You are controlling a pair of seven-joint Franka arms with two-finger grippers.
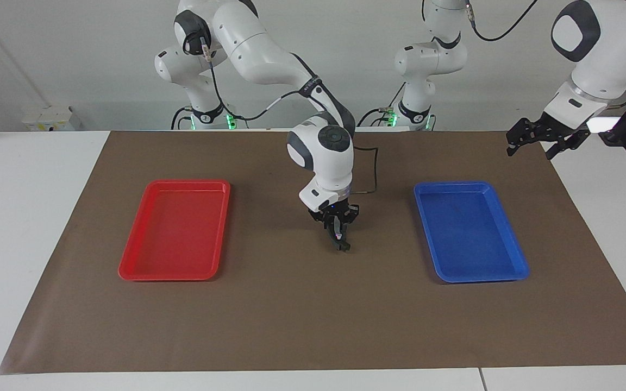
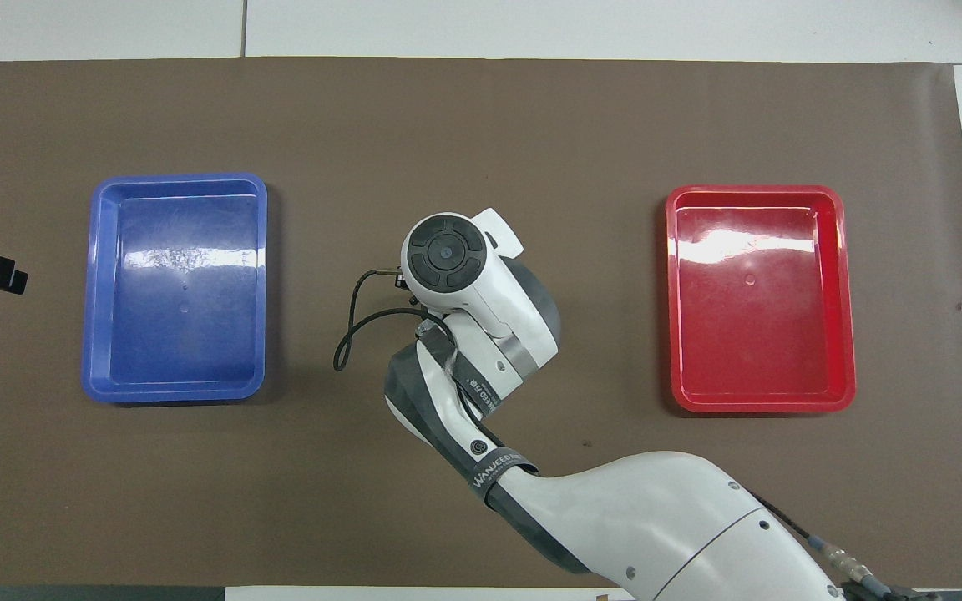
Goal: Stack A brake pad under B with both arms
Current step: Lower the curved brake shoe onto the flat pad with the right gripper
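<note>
The right hand (image 1: 340,243) is shut on B (image 1: 340,245), a dark piece pointing down, over the brown mat (image 1: 291,315) between the red tray (image 1: 128,270) and blue tray (image 1: 514,255). The A brake pad is hidden by it. The left hand (image 1: 530,145) waits spread wide, holding nothing, above the mat's corner near the blue tray.

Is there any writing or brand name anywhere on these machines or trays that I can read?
"WANJEEDA", or close to it; the last letters are unclear: white letters on the dark band around the right arm, overhead view.
A second printed band higher on that arm: too small to read.
Red tray and blue tray: no writing visible.
</note>
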